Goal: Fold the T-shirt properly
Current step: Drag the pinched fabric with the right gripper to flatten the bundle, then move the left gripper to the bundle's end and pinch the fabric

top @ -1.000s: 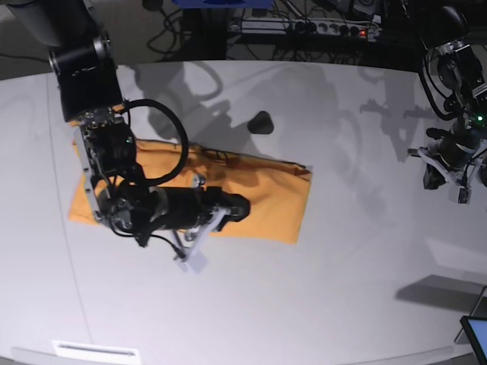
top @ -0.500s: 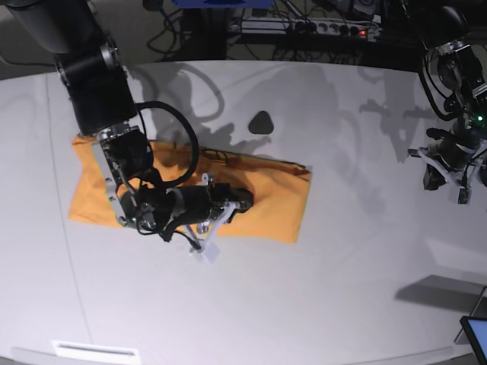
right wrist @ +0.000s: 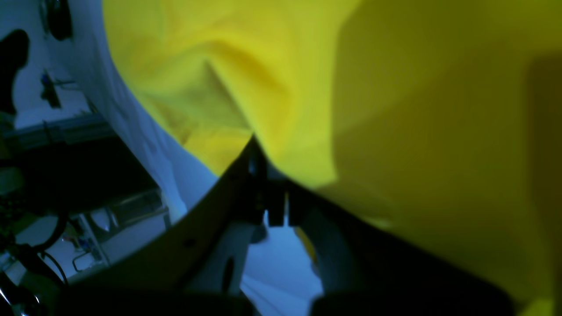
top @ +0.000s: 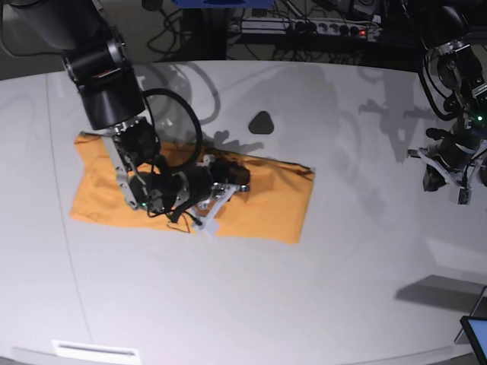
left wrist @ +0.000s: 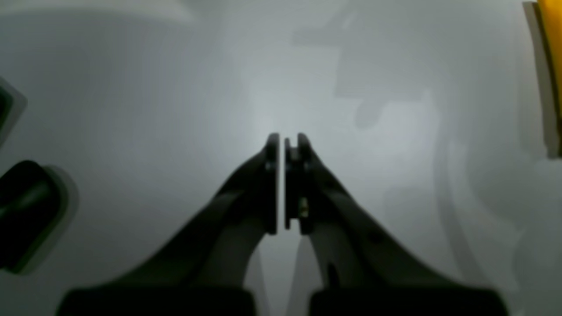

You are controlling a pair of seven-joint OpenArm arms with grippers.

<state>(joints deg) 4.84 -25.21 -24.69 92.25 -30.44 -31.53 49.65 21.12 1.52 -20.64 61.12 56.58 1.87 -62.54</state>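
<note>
Base view shows you the orange T-shirt (top: pixel 259 201) lying flat, left of the table's (top: pixel 304 289) centre. Your right gripper (top: pixel 209 220) hangs over the shirt, jaws closed; whether it pinches cloth is unclear. Your left gripper (left wrist: pixel 284 184) hovers closed and empty, far right.

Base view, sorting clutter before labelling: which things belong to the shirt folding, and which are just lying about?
Job:
T-shirt
right gripper, over the shirt
left gripper, shut, away from it

Lying about:
small dark object
power strip
white table

Base view looks down from overhead; wrist views sit close, sharing the T-shirt (top: pixel 259 199)
</note>
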